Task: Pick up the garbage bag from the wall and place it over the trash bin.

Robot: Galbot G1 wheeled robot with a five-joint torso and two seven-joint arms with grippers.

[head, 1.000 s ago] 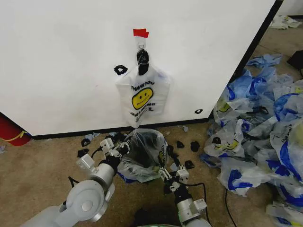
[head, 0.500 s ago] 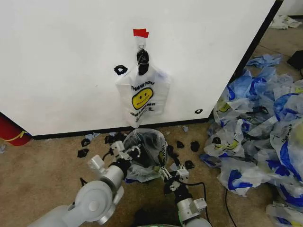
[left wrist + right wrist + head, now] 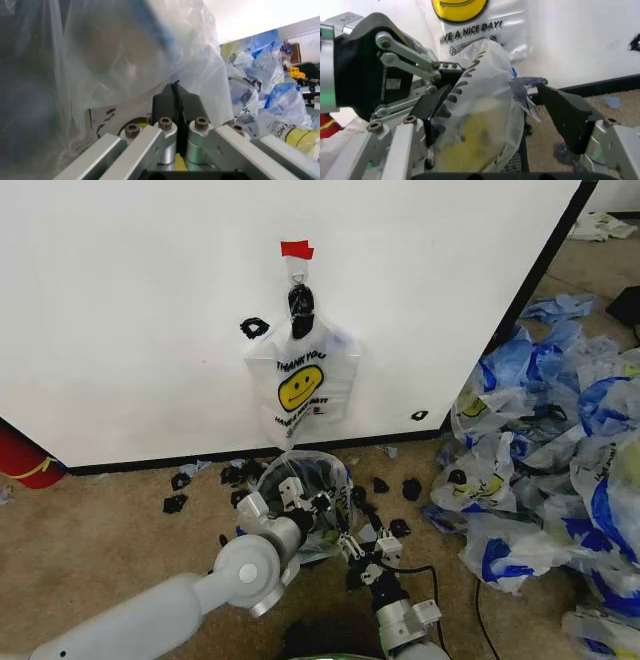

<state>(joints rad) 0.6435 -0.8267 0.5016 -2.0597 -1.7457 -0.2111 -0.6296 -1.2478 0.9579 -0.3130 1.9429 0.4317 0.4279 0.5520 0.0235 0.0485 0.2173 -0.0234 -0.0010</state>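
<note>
- The left gripper (image 3: 300, 497) is shut and empty over the bin's mouth, likely to stretch the garbage bag over the edge.
- The right gripper (image 3: 362, 548) has its fingers spread wide at the bag's other side, with plastic between them.
- The bag sits in the trash bin (image 3: 318, 478) on the floor, just below the wall (image 3: 130, 310).
- 1 more smiley bag (image 3: 302, 385) hangs on the wall's hook.

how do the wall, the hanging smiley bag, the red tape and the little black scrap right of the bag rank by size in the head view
1. the wall
2. the hanging smiley bag
3. the red tape
4. the black scrap, though it looks close to the tape
</note>
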